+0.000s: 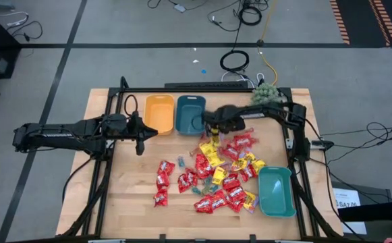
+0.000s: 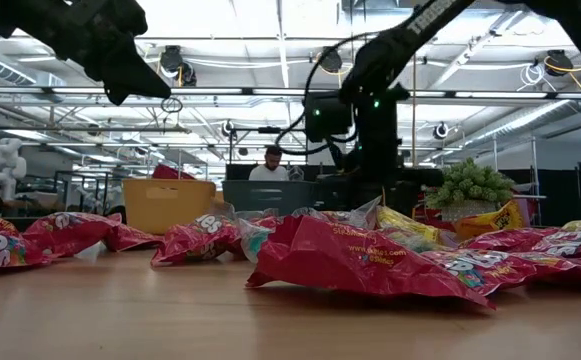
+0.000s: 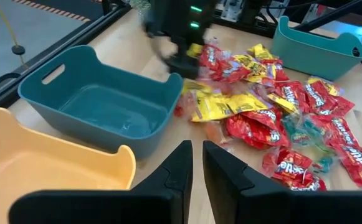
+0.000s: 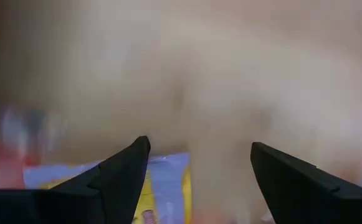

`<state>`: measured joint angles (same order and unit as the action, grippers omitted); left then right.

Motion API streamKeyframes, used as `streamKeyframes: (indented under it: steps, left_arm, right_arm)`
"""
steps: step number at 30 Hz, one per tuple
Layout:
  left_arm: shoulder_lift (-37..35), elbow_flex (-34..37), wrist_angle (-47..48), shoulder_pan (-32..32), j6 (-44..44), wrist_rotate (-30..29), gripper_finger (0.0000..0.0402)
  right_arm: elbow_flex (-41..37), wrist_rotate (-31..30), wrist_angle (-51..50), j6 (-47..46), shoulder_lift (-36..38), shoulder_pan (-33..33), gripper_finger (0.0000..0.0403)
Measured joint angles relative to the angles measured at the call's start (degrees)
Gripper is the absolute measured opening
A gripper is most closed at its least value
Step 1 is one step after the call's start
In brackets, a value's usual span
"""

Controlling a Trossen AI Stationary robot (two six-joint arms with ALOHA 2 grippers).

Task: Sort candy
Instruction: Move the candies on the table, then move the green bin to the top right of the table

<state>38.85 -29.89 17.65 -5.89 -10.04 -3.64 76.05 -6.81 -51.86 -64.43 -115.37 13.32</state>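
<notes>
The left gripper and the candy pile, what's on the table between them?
Bare wood, by the high view: nothing lies between the left gripper and the nearest red packets of the candy pile.

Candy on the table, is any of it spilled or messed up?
Nothing looks broken. The candy lies in a loose heap on the table, not in any bin; the teal bin looks empty. The right gripper is open above a yellow packet.
</notes>
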Motion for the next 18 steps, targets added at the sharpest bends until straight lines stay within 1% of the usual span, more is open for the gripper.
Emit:
streamKeyframes:
  steps: [5, 9, 10, 12, 15, 18]
  left_arm:
    - [0.0, 0.0, 0.0, 0.0, 0.0, 0.0, 0.0048]
    - [0.0, 0.0, 0.0, 0.0, 0.0, 0.0, 0.0048]
    - [0.0, 0.0, 0.0, 0.0, 0.0, 0.0, 0.0048]
    - [0.0, 0.0, 0.0, 0.0, 0.3, 0.0, 0.0048]
    - [0.0, 0.0, -0.1, 0.0, 1.6, 0.0, 0.0048]
    - [0.0, 0.0, -0.4, 0.0, 2.9, 0.0, 0.0048]
  right_arm:
    - [-0.2, 2.7, -4.6, -7.4, 1.1, -8.9, 0.0279]
    - [-0.4, 5.4, -5.1, -14.7, 2.2, -15.9, 0.0279]
    - [-0.4, 5.2, -4.9, -16.6, 2.8, -17.5, 0.0279]
    - [-0.4, 3.8, -4.9, -20.8, 4.8, -20.0, 0.0279]
    - [-0.4, -1.1, -6.0, -26.7, 9.2, -22.7, 0.0279]
    - [-0.3, -4.1, -8.2, -29.6, 14.3, -24.2, 0.0279]
